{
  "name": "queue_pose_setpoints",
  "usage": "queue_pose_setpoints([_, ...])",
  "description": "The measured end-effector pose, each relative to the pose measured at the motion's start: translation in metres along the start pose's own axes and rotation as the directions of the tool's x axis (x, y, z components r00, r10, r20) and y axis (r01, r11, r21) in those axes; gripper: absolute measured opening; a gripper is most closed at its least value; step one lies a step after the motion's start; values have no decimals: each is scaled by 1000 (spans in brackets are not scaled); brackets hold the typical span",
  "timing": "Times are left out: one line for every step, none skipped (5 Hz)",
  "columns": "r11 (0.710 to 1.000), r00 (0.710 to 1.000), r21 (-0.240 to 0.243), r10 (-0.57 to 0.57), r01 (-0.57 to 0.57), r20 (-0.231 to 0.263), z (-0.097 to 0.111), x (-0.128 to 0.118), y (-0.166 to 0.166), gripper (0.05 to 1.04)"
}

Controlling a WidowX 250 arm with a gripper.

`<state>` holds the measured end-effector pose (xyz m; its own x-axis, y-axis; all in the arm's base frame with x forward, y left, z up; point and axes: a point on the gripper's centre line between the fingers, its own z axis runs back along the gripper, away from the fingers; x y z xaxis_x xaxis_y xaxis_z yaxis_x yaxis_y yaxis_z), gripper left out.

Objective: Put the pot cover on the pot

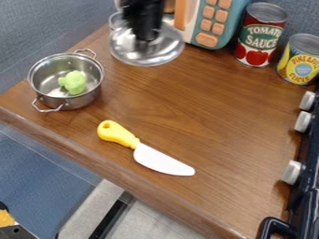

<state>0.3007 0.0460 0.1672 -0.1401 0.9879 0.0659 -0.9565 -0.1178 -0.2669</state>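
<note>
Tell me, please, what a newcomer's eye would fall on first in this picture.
Probably the yellow-handled knife, lying near the front edge of the counter. Next, perhaps, the shiny pot cover below the black pincer at the back, then the metal pot at left, with a green piece inside.

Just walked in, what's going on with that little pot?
A robot's black gripper is at the middle of a shiny lid; whether it has hold of it, I can't tell. The lid is meant for the small metal pot, which sits uncovered with a green toy piece inside. A yellow-handled knife lies nearby.
</note>
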Motion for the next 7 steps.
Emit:
queue_pose_setpoints([993,993,34,108,-109,40,-16,43,24,278])
queue_pose_setpoints([987,985,56,148,-153,84,-29,65,38,278])
queue_pose_setpoints([977,977,108,169,-183,130,-48,83,48,278])
queue_pose_setpoints([976,977,120,165,-181,135,-52,90,52,278])
queue_pose_setpoints([977,981,139,143,-161,135,-58,93,53,278])
queue_pose_setpoints([979,984,134,137,-152,117,-59,95,51,278])
queue_pose_setpoints([982,989,138,116,-128,87,-60,93,51,278])
